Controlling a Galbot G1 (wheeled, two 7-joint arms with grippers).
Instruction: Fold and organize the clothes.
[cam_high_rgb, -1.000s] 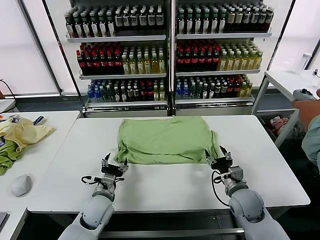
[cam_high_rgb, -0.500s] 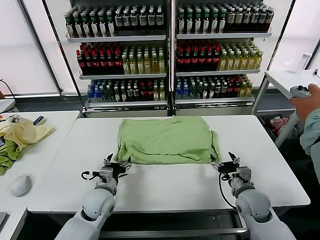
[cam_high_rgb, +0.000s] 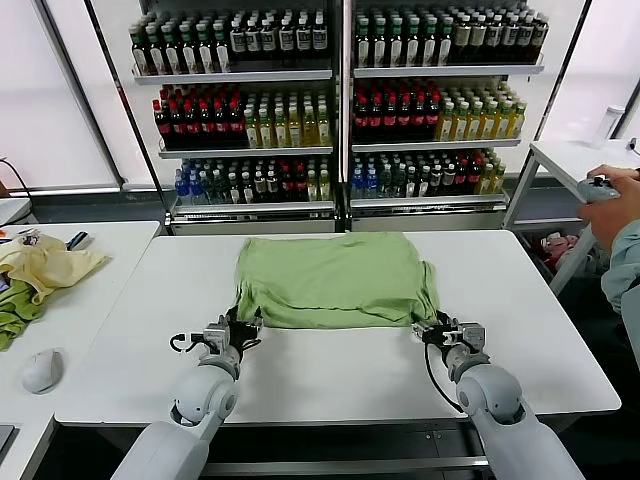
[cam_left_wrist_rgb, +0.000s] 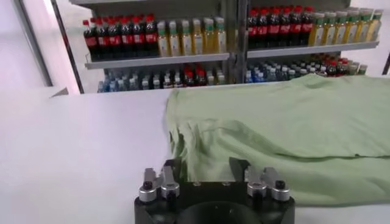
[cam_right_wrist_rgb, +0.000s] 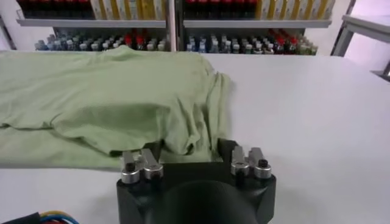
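White tabletop (cam_high_rgb: 330, 370) fills the frame's centre, bearing the light green shirt (cam_high_rgb: 335, 280). Left gripper (cam_high_rgb: 240, 328) and right gripper (cam_high_rgb: 432, 328) sit at its near corners, fingers straddling the hem; whether they actually pinch it, I cannot tell.

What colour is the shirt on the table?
Light green, plain on the side showing; the shirt shows best in the head view.

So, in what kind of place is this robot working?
Probably a lab or demo room set up like a shop: drink shelves full of bottles stand behind a white table, where a green shirt lies.
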